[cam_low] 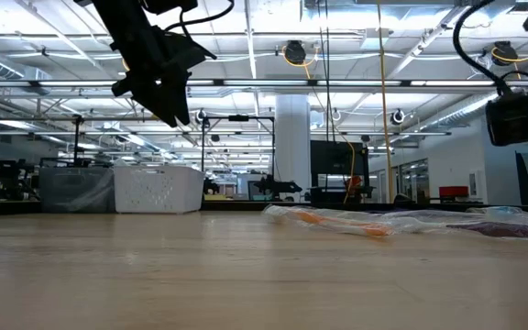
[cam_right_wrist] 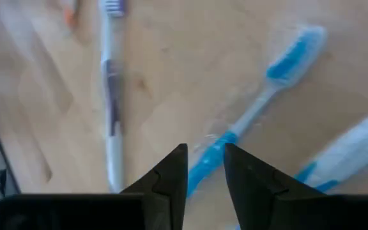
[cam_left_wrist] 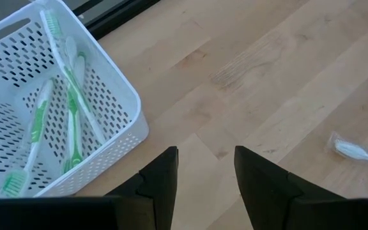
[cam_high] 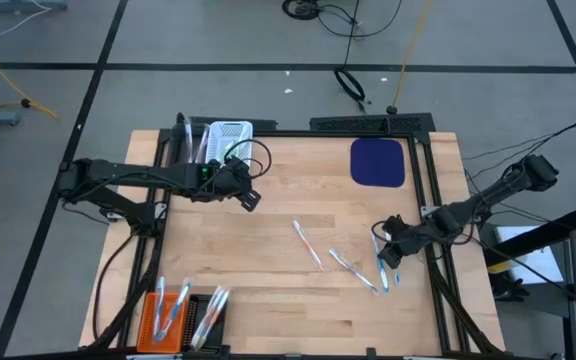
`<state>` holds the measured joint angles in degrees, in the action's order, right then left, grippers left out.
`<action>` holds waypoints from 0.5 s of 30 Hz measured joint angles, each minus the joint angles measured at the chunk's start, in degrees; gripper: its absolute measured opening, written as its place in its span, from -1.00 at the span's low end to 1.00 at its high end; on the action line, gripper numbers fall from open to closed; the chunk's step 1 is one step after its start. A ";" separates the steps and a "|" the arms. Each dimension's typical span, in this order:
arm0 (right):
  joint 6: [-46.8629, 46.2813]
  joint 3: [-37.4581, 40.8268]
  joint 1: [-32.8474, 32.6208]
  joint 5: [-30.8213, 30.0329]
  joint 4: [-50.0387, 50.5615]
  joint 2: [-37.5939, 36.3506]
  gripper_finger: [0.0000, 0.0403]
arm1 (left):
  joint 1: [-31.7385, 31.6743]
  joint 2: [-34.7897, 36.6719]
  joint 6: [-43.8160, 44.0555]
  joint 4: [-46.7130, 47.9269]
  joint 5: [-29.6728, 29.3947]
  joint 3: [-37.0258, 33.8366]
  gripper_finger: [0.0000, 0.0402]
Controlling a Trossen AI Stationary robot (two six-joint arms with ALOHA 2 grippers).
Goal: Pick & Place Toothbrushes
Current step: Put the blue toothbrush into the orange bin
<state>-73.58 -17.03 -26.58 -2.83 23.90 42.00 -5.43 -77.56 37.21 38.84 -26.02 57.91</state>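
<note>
Right claw [cam_right_wrist: 205, 167] hangs slightly spread over the blue toothbrush [cam_right_wrist: 260, 105] on the table [cam_high: 268, 300]; crowded neighbours risk a double grab. Left claw [cam_left_wrist: 205, 167] waits spread beside the white basket [cam_left_wrist: 117, 83].

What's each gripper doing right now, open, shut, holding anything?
Left gripper: open, empty, beside the white perforated plastic basket.
Right gripper: open, over a blue plastic toothbrush.
</note>
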 joint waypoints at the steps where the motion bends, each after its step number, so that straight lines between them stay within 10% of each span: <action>1: -0.53 0.30 0.52 -0.08 -0.10 0.02 -0.55 | 0.00 0.00 0.01 0.01 0.00 0.00 -0.22; 15: -0.68 7.89 3.38 -0.18 -10.14 -0.18 -0.57 | 0.00 0.00 0.17 -0.02 0.00 0.02 -0.22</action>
<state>-74.25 -9.14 -23.20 -3.01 13.76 41.82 -5.43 -77.56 37.39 38.83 -26.02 57.93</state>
